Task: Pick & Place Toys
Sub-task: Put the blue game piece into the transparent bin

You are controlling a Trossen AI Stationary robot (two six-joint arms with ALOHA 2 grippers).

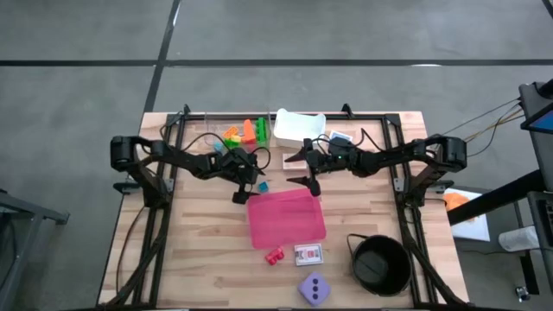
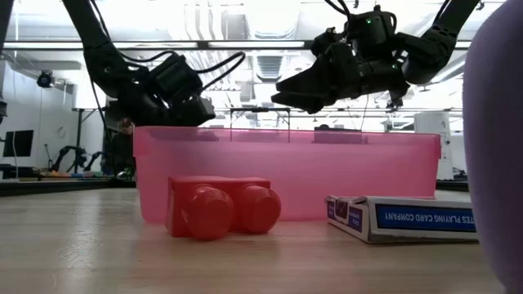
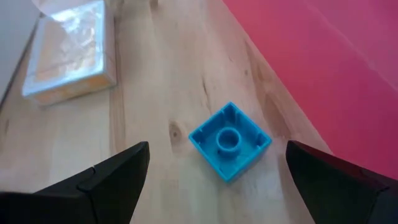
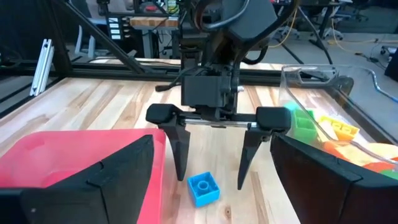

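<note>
Because the small blue plastic brick (image 3: pixel 230 140) lies on the wooden table (image 1: pixel 190 250) beside the pink tray (image 1: pixel 286 218), the left end effector (image 4: pixel 211 155) is held spread astride it; the right end effector (image 1: pixel 304 167), also spread, is held empty nearby.
</note>
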